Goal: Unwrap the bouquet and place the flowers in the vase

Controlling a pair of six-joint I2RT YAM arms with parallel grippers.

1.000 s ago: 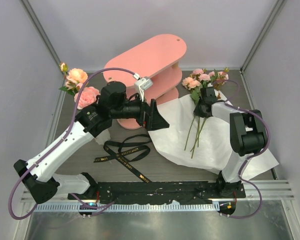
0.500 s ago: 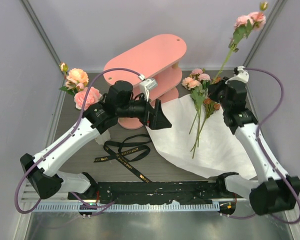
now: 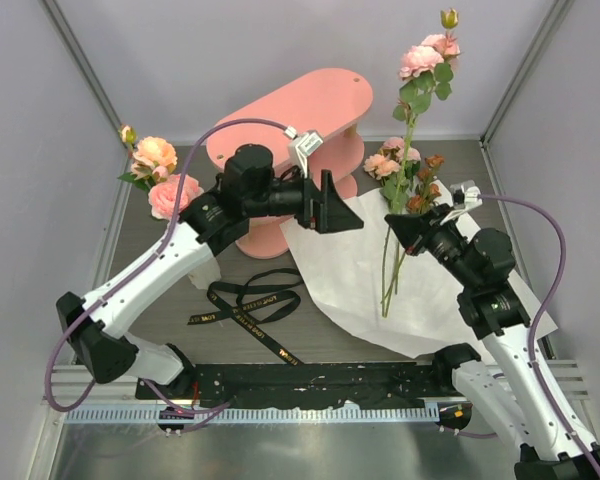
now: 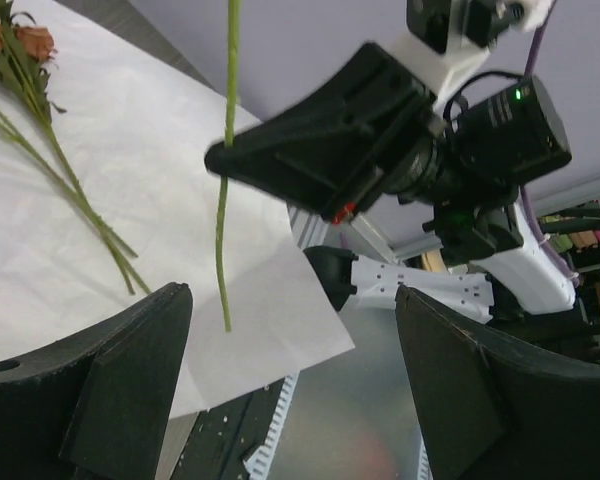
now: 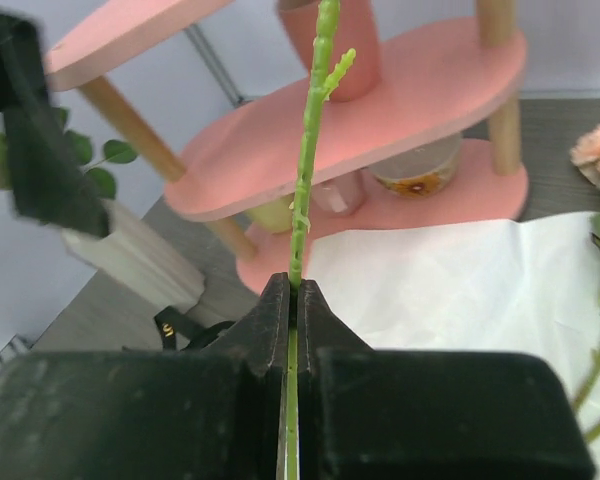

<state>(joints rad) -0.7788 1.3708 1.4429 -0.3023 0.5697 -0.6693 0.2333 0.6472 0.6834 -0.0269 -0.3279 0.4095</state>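
From my seat the paper [image 3: 380, 285] reads as matt white, a bit crinkled. The ribbon [image 3: 260, 300] is black satin with a slight sheen and gold print. The shelf [image 3: 300, 110] is smooth matt pink on bare wood posts. The flowers [image 3: 420, 58] look like cloth petals on a waxy plastic stem [image 5: 306, 150]. The right gripper [image 5: 291, 290] is matt black plastic. There's a brushed metal strip [image 3: 310, 447] along the table's [image 3: 330, 345] near edge.

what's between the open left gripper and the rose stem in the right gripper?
Bare air, with only the white wrapping paper lying below it. Top view shows left gripper and the stem in the right gripper apart; left wrist view agrees.
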